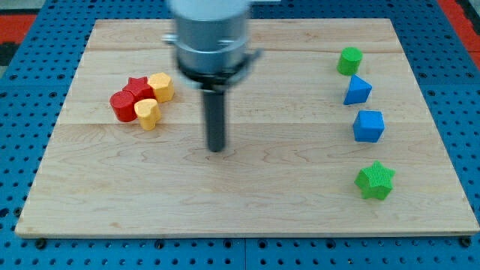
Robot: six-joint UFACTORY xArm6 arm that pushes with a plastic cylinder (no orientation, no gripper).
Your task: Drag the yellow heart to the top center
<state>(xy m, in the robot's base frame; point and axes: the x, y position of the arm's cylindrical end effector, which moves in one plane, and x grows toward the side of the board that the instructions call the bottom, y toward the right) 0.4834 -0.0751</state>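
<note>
No pincer here — just my tip [217,148], holding nothing, on bare board right of the yellow heart [148,114], apart from it. The heart sits at the view's left, touching the red blocks [130,98]. Still approaching, I judge — next I must get below it and push up-right.

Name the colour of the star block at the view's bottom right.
Green star; camera view shows it.

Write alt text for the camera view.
A dark rod's tip rests on a wooden board, right of a cluster: yellow heart, red star, red cylinder, yellow hexagon. Along the view's right: green cylinder, blue wedge, blue cube, green star.
</note>
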